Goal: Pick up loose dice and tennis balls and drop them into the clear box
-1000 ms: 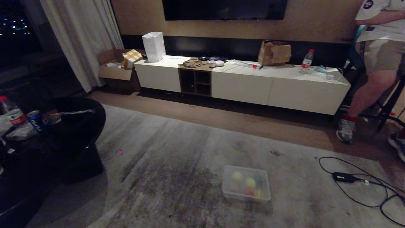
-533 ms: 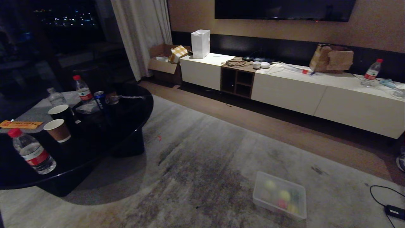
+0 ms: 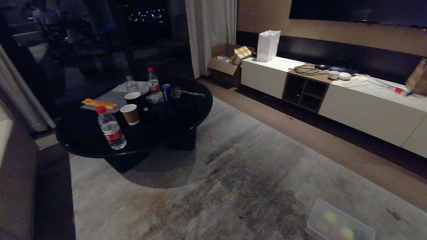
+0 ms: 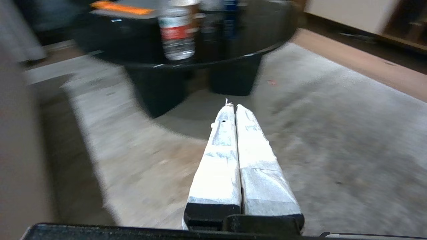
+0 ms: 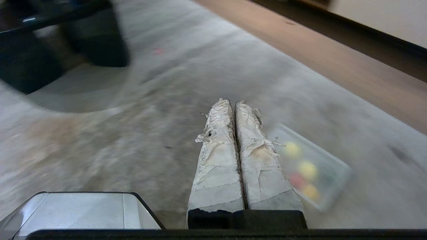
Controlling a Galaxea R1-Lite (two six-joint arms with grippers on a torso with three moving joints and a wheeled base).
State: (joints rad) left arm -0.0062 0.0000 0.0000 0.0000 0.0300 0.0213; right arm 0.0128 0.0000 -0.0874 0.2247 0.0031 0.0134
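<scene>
One clear box [image 3: 340, 223] on the grey carpet [image 3: 233, 180], near right corner of the head view, partly cut by the frame edge. Shallow, transparent, rounded corners. Contents blurred through the wall: in the right wrist view the clear box [image 5: 310, 166] shows four coloured blobs, two yellow-green, one red, one deeper yellow; cannot tell dice from tennis balls, and a darker patch may be another piece. No sharper count possible. Left gripper [image 4: 233, 108]: two white-wrapped fingers pressed together, nothing between them, hanging over bare carpet short of the black round table [image 3: 140, 133]. Right gripper [image 5: 232, 103]: fingers likewise closed flat on each other, empty, wrap frayed, over the carpet just beside the box. On the table, far left: three water bottles, the nearest [image 3: 111, 128] with red cap and label; two paper cups [image 3: 130, 114]; one blue can [image 3: 166, 92]; one orange flat packet [image 3: 99, 103]. Along the far right wall, one long white low cabinet [image 3: 350, 106] carrying one white paper bag [image 3: 268, 45].
</scene>
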